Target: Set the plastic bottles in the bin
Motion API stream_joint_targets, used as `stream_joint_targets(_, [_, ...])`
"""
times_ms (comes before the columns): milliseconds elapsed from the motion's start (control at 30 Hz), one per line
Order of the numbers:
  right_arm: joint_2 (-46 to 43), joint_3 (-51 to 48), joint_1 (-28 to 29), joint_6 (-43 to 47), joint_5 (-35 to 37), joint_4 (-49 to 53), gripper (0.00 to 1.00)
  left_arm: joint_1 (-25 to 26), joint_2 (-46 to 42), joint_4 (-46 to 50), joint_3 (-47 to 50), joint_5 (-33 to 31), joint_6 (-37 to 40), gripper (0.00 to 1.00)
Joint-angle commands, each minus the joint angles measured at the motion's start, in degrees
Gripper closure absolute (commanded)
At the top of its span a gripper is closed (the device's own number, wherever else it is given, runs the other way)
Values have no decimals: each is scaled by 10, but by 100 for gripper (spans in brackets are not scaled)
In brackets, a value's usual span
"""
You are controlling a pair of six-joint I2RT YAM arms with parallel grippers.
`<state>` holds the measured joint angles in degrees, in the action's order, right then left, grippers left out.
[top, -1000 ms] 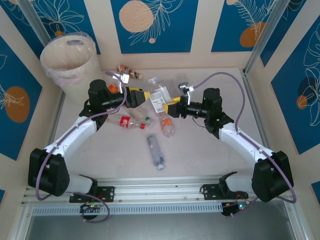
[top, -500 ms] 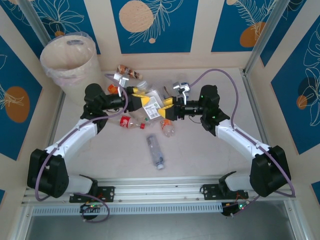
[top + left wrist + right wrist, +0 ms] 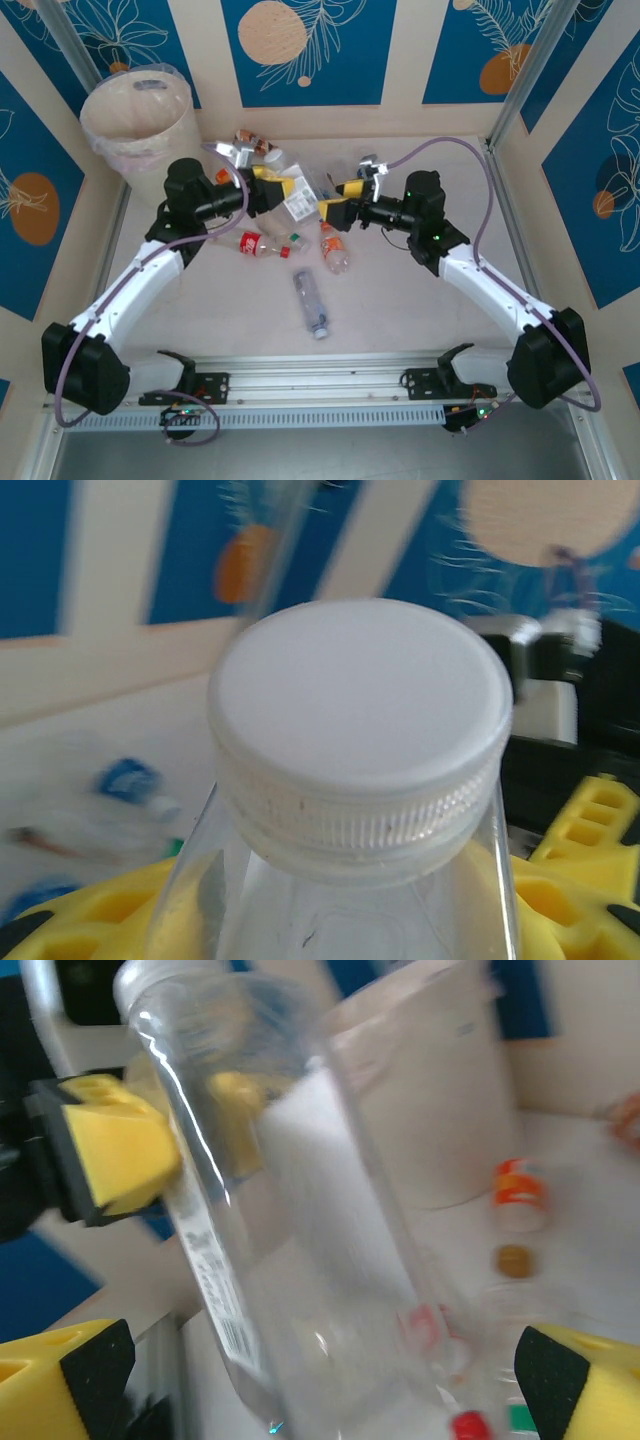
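Top view, centre | your left hand is now clamped on the white-capped bottle | your right hand has just sprung apart, letting go | handover looks done | bin upper left, well apart; swing there next | other bottles wait on the table.

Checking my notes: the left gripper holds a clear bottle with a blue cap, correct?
Not quite. The cap is white, not blue, as the left wrist view shows. The left gripper does hold a clear bottle.
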<state>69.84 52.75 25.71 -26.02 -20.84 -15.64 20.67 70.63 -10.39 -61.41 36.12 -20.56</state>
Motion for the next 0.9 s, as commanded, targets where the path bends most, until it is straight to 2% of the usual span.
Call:
stream_joint_targets(0, [-27, -12, -20, -21, 199, 83, 0, 0, -40, 107, -65, -268, 74, 98])
stream_joint_targets(100, [-36, -24, -39, -44, 207, 107, 0, -15, -36, 153, -120, -464, 75, 100])
stream_joint_targets(133, [-40, -29, -40, -50, 211, 108, 0, -29, -27, 172, -144, -499, 71, 100])
stream_joint_targets(200, [-47, -37, -42, -55, 221, 114, 1, -62, -11, 197, -190, -524, 63, 100])
stream_joint_targets(300, [-58, -38, -43, -48, 234, 128, 0, -123, 24, 220, -257, -528, 58, 100])
stream_joint_targets(400, [-69, -37, -43, -39, 243, 137, 0, -185, 65, 222, -315, -505, 67, 100])
stream_joint_targets(533, [-82, -41, -43, -29, 248, 149, 0, -245, 136, 262, -416, -446, 77, 100])
stream_joint_targets(800, [-90, -39, -42, -31, 250, 164, 0, -304, 265, 323, -547, -361, 65, 100])
stream_joint_targets(867, [-93, -39, -43, -28, 252, 168, 0, -310, 298, 342, -581, -351, 75, 95])
